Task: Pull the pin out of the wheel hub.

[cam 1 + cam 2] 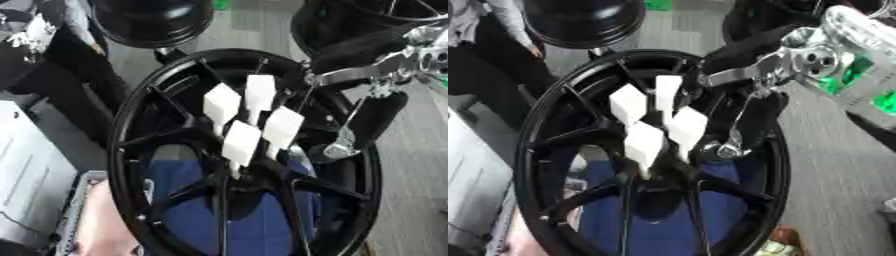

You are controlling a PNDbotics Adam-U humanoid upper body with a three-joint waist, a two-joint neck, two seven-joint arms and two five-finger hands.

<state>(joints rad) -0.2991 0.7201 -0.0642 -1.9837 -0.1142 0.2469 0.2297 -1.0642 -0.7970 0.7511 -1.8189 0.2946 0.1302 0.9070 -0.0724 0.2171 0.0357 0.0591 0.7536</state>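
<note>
Right hand [350, 142] at wheel's upper right – fingers' state unclear.

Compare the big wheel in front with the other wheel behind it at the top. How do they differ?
The front wheel shows nearly whole; the far wheel is cut off by the top edge. The front wheel carries white tagged pins at its hub; the far wheel shows none. Both are glossy black.
</note>
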